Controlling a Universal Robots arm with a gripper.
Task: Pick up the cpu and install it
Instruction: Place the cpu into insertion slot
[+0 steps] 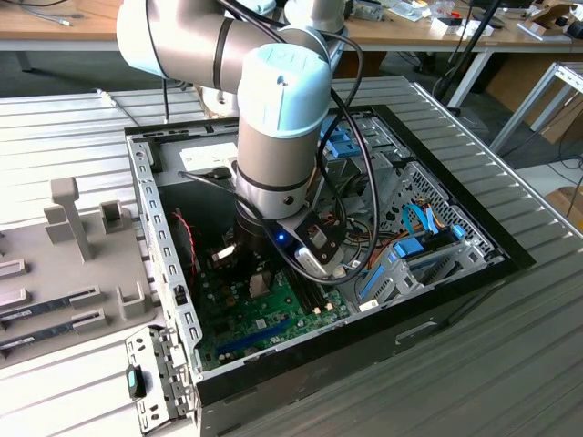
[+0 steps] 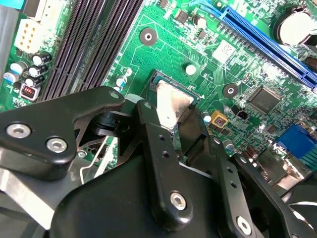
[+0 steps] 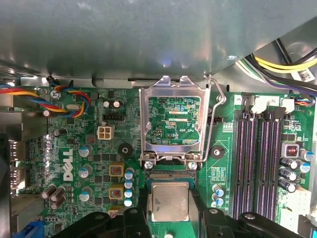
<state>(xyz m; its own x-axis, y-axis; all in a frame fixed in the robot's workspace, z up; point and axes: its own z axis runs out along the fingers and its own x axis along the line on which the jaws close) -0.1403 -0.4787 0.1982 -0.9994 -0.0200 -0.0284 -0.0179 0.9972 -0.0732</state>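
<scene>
One arm reached down into the open computer case [image 1: 437, 300] at the centre of the exterior view, the case sitting on a ribbed grey bench [image 1: 510, 364]. The gripper [image 3: 170, 218] pinched the cpu [image 3: 170, 200] between its two black fingers [image 2: 148, 129]; the silvery lid and thin green rim showed in both wrist views, at lower centre of the first wrist view and at mid-frame of the second wrist view [image 2: 171, 103]. The cpu sat low over the green motherboard [image 3: 94, 148], right over the socket area; whether it touched the board could not be told. In the first wrist view one metal load plate [image 3: 171, 119] stood flipped open above the cpu, with one wire lever [image 3: 212, 119] along its right side. Four dark memory slots [image 3: 260, 158] ran at the right of that frame, and one blue expansion slot [image 2: 267, 44] crossed the upper right of the second wrist view. A grey tray [image 1: 64, 273] with slotted holders lay at the exterior view's left, several long narrow sticks resting in it.
</scene>
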